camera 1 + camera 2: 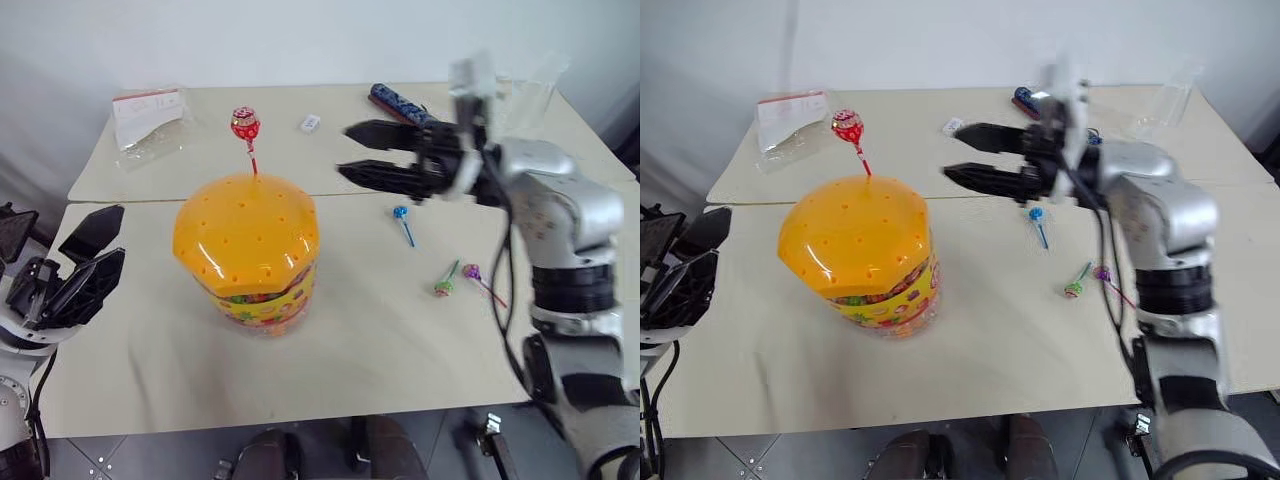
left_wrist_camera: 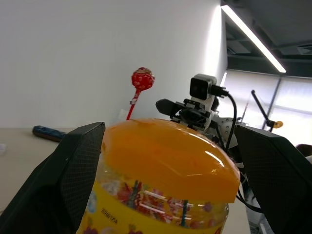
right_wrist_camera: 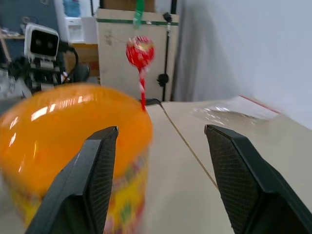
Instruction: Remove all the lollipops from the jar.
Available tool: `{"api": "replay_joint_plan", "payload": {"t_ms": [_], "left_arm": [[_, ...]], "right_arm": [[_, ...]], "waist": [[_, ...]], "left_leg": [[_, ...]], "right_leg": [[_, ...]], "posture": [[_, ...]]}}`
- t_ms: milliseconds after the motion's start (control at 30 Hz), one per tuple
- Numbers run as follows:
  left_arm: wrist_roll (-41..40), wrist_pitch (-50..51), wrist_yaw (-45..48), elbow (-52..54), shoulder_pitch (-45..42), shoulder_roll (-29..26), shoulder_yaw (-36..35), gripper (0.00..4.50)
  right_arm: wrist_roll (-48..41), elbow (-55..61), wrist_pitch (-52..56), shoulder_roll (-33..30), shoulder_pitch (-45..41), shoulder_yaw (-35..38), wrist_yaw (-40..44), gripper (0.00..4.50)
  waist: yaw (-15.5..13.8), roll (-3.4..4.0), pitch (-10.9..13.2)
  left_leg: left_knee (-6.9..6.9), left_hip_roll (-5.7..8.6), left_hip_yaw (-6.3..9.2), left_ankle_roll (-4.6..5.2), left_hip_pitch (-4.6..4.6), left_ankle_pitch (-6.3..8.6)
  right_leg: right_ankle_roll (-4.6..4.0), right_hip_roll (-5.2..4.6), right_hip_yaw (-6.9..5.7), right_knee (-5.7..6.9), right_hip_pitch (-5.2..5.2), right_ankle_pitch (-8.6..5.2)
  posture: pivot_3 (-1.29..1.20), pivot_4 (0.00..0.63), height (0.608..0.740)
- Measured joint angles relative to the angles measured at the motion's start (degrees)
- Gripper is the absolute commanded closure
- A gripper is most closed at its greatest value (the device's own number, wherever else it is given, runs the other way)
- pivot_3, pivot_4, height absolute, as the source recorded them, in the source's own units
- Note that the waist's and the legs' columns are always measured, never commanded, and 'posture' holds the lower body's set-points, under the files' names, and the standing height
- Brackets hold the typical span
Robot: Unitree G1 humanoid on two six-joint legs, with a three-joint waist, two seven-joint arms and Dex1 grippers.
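The large clear plastic jar (image 1: pixel 248 255) with its domed orange lid stands nearest on the beige table (image 1: pixel 150 370). 3 lollipops lie removed; 1 red lollipop (image 1: pixel 245 124) stays upright in the lid. The right gripper (image 1: pixel 347 150), fingers spread and empty, must reach its stick and close there.

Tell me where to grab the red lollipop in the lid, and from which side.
Grip the red lollipop by its bare stick just under the head, above the orange lid. It stands nearly upright at the lid's far edge, so the open right pincer should probably come in level from its right.
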State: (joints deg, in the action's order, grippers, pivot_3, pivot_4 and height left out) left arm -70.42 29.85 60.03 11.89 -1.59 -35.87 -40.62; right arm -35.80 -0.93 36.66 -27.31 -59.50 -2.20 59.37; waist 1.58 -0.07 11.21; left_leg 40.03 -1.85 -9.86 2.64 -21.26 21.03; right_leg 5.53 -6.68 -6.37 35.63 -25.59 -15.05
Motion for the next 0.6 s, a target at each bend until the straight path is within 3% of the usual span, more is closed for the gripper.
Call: {"api": "replay_joint_plan", "payload": {"t_ms": [367,600], "left_arm": [[-0.11,-2.58,1.03,-0.27,7.24,2.21,-4.5,0.0],[-1.38,-3.39,1.17,-0.3,7.87,3.5,-6.08,0.0]], "right_arm": [[2.75,-6.87,2.15,13.64,-7.63,-4.92,-4.46,1.55],[5.03,-10.76,2.13,18.08,-9.9,-5.82,-6.71,1.55]], "waist": [[1.04,-0.09,-0.05],[1.68,-0.19,-0.11]], "left_leg": [[-0.02,-0.06,-0.02,-0.02,-0.01,0.03],[-0.06,-0.04,0.01,-0.05,-0.01,0.05]], "right_leg": [[0.0,0.09,-0.24,0.04,-0.02,0.0],[0.0,0.08,-0.26,0.05,-0.03,0.0]], "posture": [[0.0,0.15,0.74],[0.0,0.15,0.74]]}}
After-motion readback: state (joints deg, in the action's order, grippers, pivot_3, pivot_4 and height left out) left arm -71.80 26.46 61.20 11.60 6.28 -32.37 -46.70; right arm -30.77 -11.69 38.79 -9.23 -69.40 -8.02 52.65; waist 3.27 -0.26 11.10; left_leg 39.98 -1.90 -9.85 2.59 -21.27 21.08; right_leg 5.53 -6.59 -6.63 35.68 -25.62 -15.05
